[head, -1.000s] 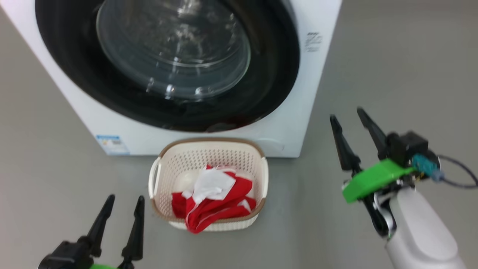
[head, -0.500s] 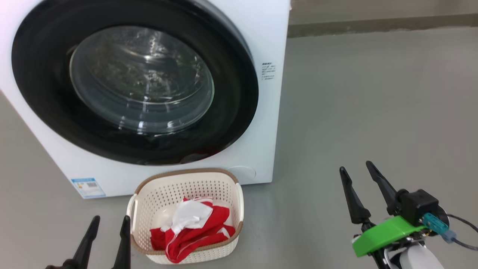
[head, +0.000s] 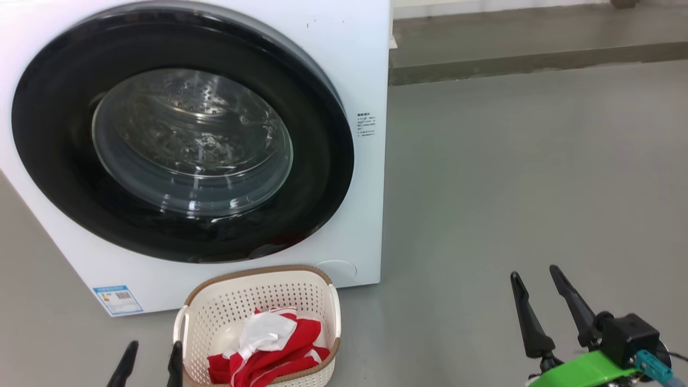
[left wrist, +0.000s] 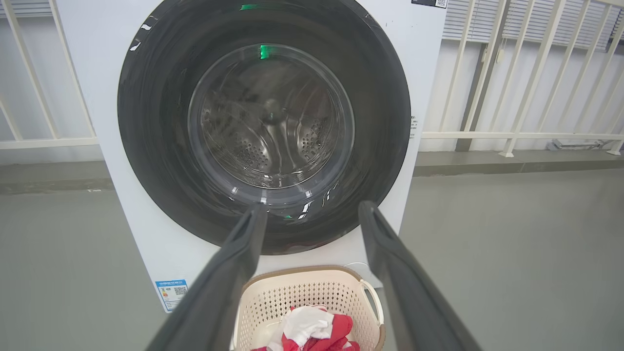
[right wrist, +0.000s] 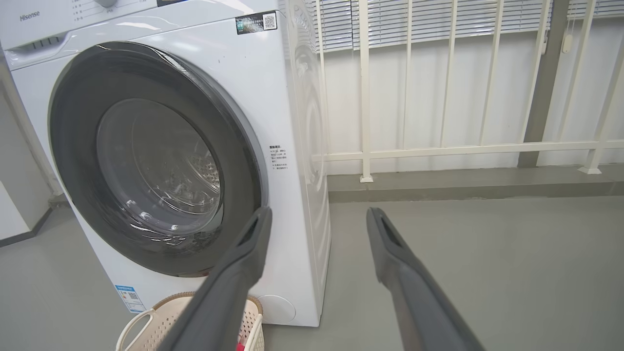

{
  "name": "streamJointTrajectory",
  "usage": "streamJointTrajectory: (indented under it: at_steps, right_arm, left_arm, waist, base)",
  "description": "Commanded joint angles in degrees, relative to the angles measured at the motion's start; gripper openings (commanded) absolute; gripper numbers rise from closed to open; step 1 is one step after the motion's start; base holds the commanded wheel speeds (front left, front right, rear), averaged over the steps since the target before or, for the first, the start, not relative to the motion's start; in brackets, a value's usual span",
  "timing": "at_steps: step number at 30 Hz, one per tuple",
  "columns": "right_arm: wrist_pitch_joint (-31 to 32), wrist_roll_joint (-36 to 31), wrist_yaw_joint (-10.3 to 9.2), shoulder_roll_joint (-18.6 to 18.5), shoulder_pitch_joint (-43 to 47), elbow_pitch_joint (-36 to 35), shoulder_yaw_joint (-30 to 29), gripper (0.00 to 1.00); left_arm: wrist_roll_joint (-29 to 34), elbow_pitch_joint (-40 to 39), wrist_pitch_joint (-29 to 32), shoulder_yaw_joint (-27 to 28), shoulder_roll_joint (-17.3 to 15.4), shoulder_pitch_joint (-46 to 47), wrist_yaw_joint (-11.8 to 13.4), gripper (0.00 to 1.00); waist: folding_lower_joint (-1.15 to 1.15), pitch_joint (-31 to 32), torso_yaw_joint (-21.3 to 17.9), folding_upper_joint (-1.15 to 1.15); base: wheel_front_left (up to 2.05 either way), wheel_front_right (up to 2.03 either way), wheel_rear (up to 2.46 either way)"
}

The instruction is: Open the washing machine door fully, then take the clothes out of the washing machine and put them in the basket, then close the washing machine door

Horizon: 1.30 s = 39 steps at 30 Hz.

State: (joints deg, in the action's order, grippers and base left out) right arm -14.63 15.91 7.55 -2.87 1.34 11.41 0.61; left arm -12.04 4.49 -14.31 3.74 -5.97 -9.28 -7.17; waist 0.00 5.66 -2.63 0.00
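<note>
The washing machine (head: 365,64) stands white and boxy at the left, and its round black door (head: 183,156) lies flat against the front, glass window in the middle. The cream basket (head: 258,293) sits on the floor right in front of it, holding the red and white clothes (head: 269,349). My left gripper (head: 152,347) is open at the bottom edge, just left of the basket, nothing between its fingers. My right gripper (head: 535,271) is open over bare floor, well right of the machine. The door (left wrist: 263,122), the basket (left wrist: 312,292) and the clothes (left wrist: 312,329) also show in the left wrist view.
Grey floor (head: 510,177) stretches right of the machine to a low kerb (head: 537,59). A white railing (right wrist: 438,146) and wall run behind that kerb. A blue label (head: 118,299) sits low on the machine's front.
The head camera has tilted up, so machine and basket slid down and left in the picture. Both grippers now sit lower in the view, still open.
</note>
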Motion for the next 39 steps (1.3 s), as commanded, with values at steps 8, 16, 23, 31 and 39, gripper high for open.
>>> streamJointTrajectory:
  at_steps: [8,16,23,31,39]
  right_arm:
    - [-0.4,0.0,-0.06,-0.1,1.3,-2.2,0.8,1.00]
    - [0.0,0.1,0.00,0.2,3.1,-0.4,-0.1,0.00]
    - [0.5,1.6,0.00,0.9,4.9,3.5,0.1,0.00]
    - [1.8,6.5,-0.01,0.8,4.2,3.3,-0.4,0.00]
    - [3.0,10.7,-0.01,0.8,3.4,3.2,-0.8,0.00]
  left_arm:
    - [0.7,-2.2,-0.7,3.0,-0.1,-1.1,-0.3,1.00]
    - [0.6,-0.6,0.1,0.7,0.3,-2.5,0.0,0.00]
    - [-1.1,3.5,0.7,0.1,1.8,-2.3,0.1,0.00]
    - [-6.3,3.8,2.0,0.3,1.9,-1.2,0.0,0.00]
    - [-10.8,4.1,3.1,0.4,2.0,-0.2,0.0,0.00]
  waist:
    - [0.00,1.1,-0.4,0.00]
    - [0.00,1.3,0.1,0.00]
    - [0.01,1.3,0.1,0.00]
    - [0.02,0.8,0.3,0.00]
    - [0.00,0.3,0.4,0.00]
  base:
    - [0.00,0.00,0.00]
    - [0.00,0.00,0.00]
    - [0.00,0.00,0.00]
    - [0.00,0.00,0.00]
    - [0.00,0.00,0.00]
